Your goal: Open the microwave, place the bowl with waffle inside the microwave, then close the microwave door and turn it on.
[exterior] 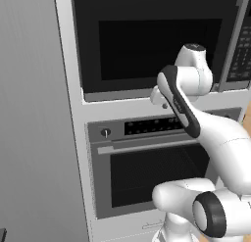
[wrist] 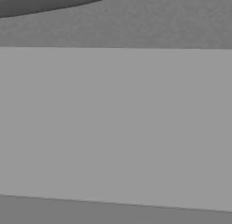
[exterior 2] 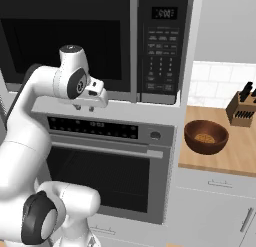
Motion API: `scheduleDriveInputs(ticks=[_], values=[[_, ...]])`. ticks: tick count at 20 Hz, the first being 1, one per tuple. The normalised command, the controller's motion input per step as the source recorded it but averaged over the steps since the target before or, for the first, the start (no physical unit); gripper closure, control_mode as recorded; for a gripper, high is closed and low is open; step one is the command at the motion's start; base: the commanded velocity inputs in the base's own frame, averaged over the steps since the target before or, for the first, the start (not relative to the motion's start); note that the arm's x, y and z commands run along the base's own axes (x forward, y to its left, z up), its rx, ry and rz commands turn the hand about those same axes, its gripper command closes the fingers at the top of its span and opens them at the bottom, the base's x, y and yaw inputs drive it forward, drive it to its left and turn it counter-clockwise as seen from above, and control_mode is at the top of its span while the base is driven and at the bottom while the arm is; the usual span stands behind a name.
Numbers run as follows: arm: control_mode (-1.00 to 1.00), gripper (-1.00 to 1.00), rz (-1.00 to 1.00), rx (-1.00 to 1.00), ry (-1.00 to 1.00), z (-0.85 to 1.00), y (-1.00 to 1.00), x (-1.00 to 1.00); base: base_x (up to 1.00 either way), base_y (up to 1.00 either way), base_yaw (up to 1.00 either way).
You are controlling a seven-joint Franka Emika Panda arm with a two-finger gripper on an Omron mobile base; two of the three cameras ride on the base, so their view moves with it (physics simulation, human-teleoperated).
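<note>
**Operator:** Report end effector status and the position of the task items.

**Arm:** My end effector (exterior 2: 85,107) sits just below the bottom edge of the microwave door (exterior 2: 65,41), above the control strip of the oven (exterior 2: 110,161). I cannot tell whether its fingers are spread or closed; the hand view gives flat grey surfaces at close range and no fingertips. It carries nothing that I can see. The microwave (exterior: 162,40) is shut. Its vertical bar handle (exterior 2: 134,46) stands to the right of my hand, beside the keypad (exterior 2: 160,56). The bowl (exterior 2: 206,136) rests on the wooden tabletop (exterior 2: 220,158) to the right, with the waffle (exterior 2: 205,138) inside it and a knife block (exterior 2: 242,110) behind it.

**Operator:** State the risks from this position.

**Arm:** Judgement only. First, my hand is low and left of the handle; a pull from here would likely catch the trim ledge rather than the bar, and the door would stay shut. Second, with the hand camera this close to the panel, alignment depends on the base views. Third, my hand is near the oven front; a wide swing toward the handle could strike it.
</note>
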Motion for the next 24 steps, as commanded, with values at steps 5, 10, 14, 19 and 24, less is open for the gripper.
scheduleDriveInputs(ticks=[5, 10, 14, 19, 24], values=[[-1.00, -1.00, 0.00, 0.07, -0.14, 0.29, -0.15, -0.14, 0.00, 0.00, 0.00], [-1.00, -1.00, -0.01, 0.03, -0.10, 0.52, -0.49, -0.45, 0.00, 0.00, 0.00], [-1.00, -1.00, -0.01, 0.00, -0.05, 0.43, -0.63, -0.43, 0.00, 0.00, 0.00], [-1.00, -1.00, 0.00, 0.00, -0.12, 0.24, -0.79, -0.24, 0.00, 0.00, 0.00], [-1.00, -1.00, -0.01, 0.00, -0.13, 0.11, -0.70, 0.00, 0.00, 0.00, 0.00]])
